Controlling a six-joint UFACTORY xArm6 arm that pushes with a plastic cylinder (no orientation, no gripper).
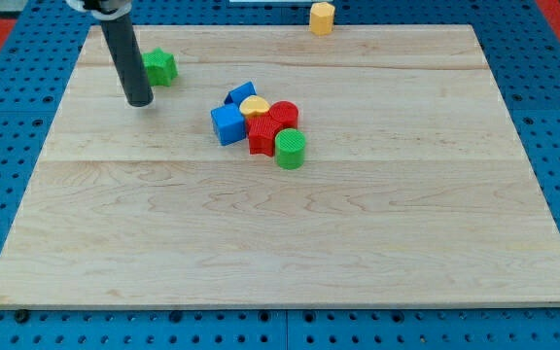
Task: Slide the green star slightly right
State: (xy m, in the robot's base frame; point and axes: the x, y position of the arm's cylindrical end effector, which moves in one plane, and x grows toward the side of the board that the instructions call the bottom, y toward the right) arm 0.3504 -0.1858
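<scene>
**Tip set at the star's left flank for a short rightward push**

Dark rod slanting down from 12 o'clock, my tip (139, 100) planted on the tabletop (280, 253) at about 8 o'clock of the green star (160, 67), just beside it; contact not certain. No fingers here to open or close, nothing held: a bare smooth rod end only. Positioned on the star's left side, judged so a short shove toward 3 o'clock carries it right. Star matte, ribbed, knobbly-edged, sitting near the board's far left. Toward centre, a tight touching cluster: blue cube (227, 124), second blue block (242, 94) behind, yellow block (255, 106), two red blocks (282, 117) (262, 138), green cylinder (291, 149). Well apart at 1 o'clock, on the far edge of the pale grained wood, a yellow hexagonal block (322, 17).
</scene>
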